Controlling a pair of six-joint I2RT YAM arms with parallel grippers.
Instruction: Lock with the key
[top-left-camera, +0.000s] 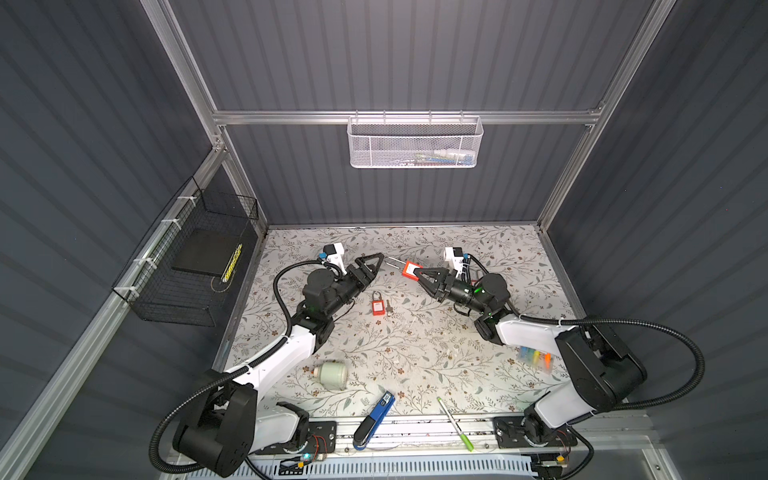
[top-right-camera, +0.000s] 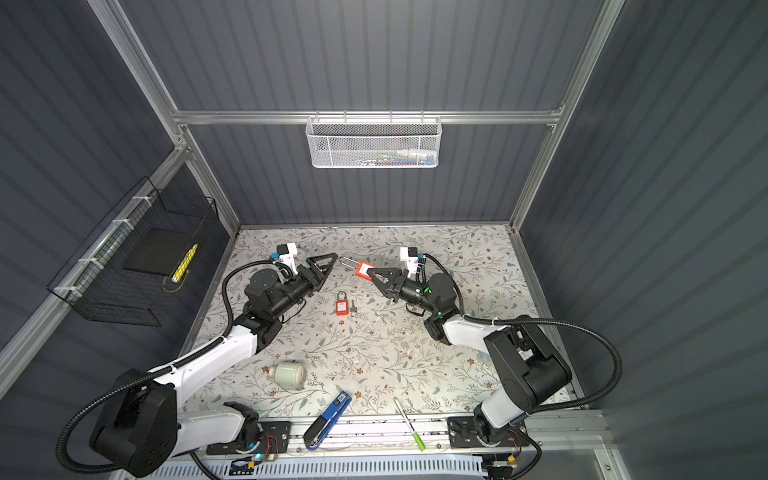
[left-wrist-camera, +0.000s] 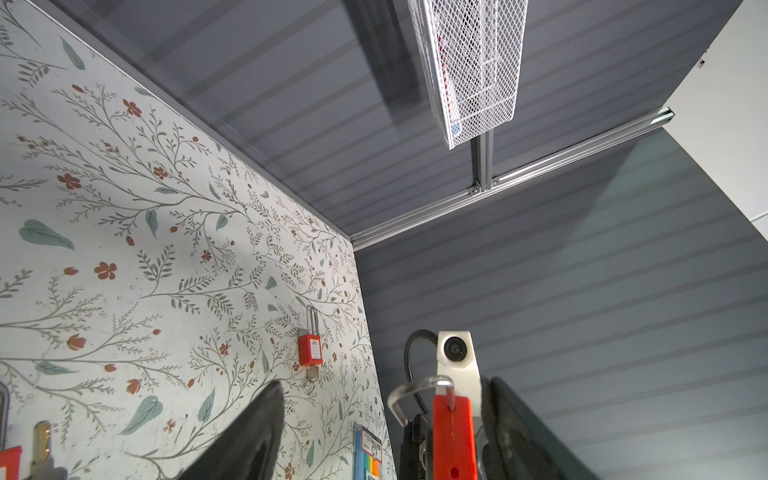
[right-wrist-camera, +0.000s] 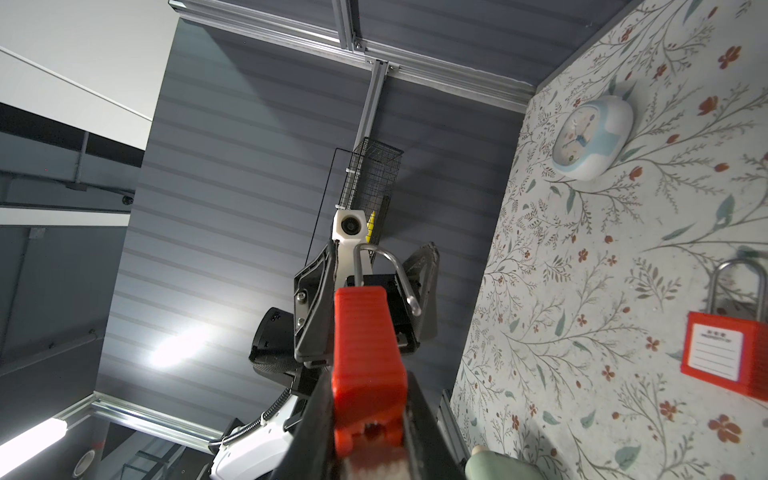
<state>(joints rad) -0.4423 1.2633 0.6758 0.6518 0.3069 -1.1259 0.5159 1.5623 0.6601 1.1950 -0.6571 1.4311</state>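
- The table, covered in a flowered pattern, is carrying several things.
- A red padlock is lying flat near the middle, with a key just beside it.
- A pale green jar is lying on its side at the front left.
- A blue and black tool and a green pen are lying across the front edge.
- A pack of coloured tabs is lying at the right.
- A round white and blue clock is sitting face up near the wall.

Centre: we find the small red padlock flat on the floral-patterned table, with the silver key just right of it.
Behind: the second red padlock sits in the right gripper, off the table, its shackle towards the left gripper.
Front: we see the pale cylindrical bottle on the left; the blue-handled tool and the green-tipped pen lie right of it at the edge.
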